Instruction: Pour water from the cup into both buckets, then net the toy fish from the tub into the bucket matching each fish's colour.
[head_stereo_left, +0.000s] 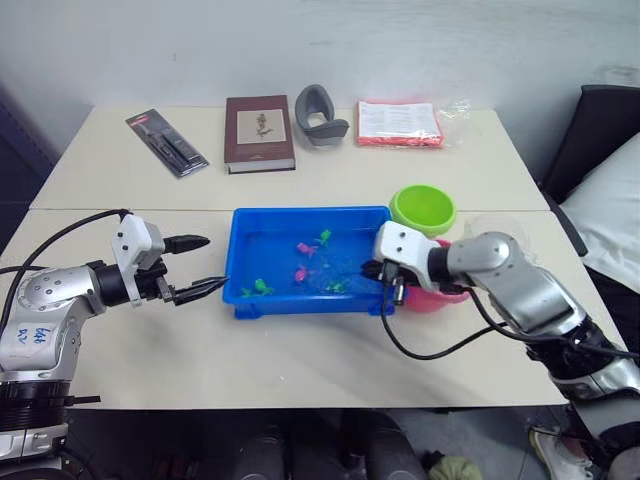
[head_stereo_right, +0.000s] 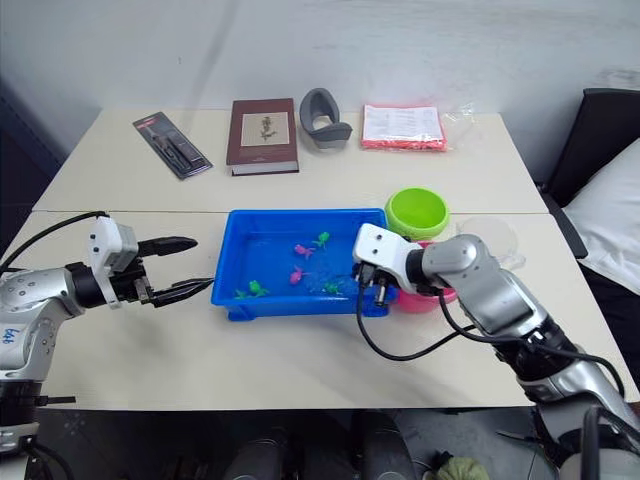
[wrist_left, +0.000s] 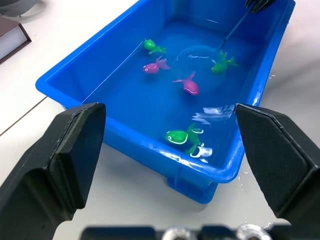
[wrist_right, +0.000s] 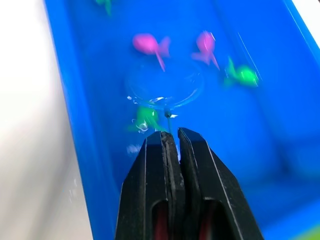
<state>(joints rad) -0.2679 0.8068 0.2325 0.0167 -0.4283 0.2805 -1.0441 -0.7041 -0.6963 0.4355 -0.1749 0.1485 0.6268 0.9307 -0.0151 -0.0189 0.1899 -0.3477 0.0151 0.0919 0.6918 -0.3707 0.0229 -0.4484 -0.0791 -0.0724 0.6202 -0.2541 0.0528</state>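
The blue tub (head_stereo_left: 262, 232) lies in the middle of the table (head_stereo_left: 300, 340), with green and pink fish (head_stereo_left: 300, 273) in the water. At its 3 o'clock, the right gripper (wrist_right: 171, 142) has its fingers pressed together on the net (wrist_right: 165, 87) handle, the hoop lying in the water just past the fingertips. At 9 o'clock, the left gripper (head_stereo_left: 200, 265) is beside the tub, fingers spread.

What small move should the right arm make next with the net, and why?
Probably slide the net under the green fish next to its hoop, then lift. The right gripper is shut on the handle, the hoop sits underwater in the tub, and no fish lies in it.
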